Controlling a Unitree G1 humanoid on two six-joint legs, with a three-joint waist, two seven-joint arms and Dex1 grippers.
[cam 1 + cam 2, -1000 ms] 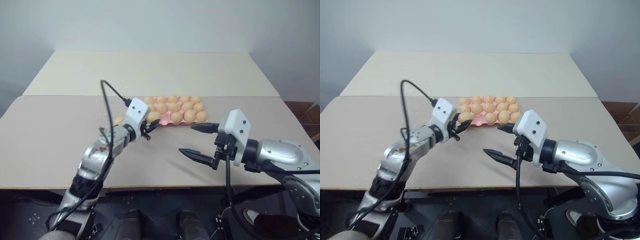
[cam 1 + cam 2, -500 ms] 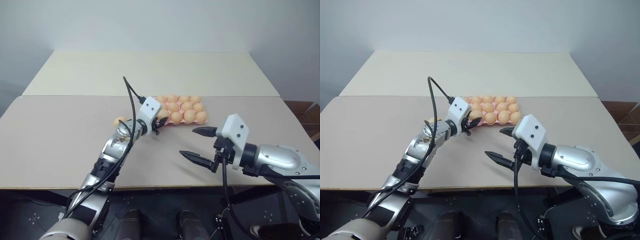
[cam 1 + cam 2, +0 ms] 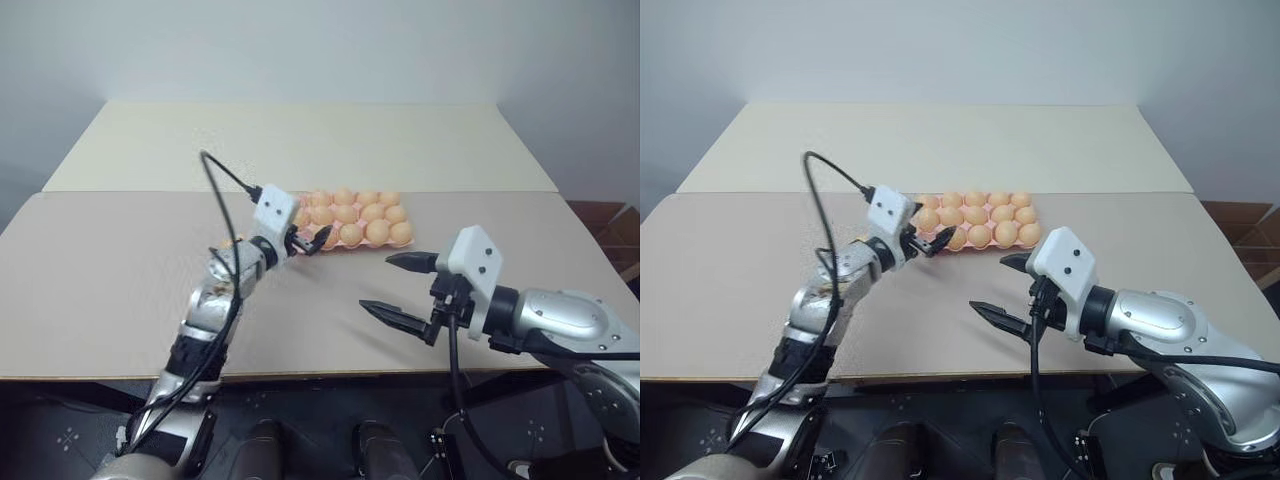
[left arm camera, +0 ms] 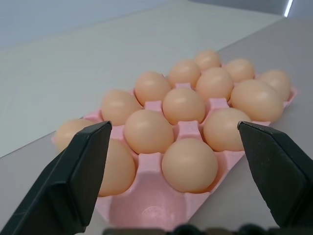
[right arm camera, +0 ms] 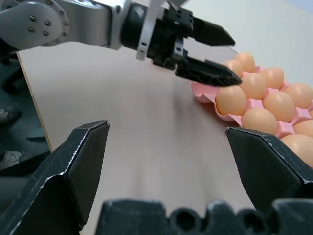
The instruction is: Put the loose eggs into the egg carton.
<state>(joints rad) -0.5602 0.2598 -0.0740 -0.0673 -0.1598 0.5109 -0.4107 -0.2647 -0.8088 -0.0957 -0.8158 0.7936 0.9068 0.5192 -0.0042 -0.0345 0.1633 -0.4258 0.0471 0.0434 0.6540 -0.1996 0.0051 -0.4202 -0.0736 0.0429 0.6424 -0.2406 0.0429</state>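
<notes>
Now the left gripper (image 3: 937, 240) is held spread and empty beside the egg carton (image 4: 161, 208); the right gripper (image 3: 398, 287) is held spread, well apart.

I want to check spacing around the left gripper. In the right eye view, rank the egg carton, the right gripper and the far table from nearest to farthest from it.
From the left gripper:
1. Egg carton, just beyond its fingertips.
2. Right gripper, toward the near edge, to the right.
3. Far table, behind the carton.

silver arms, white wrists, black cables
</notes>
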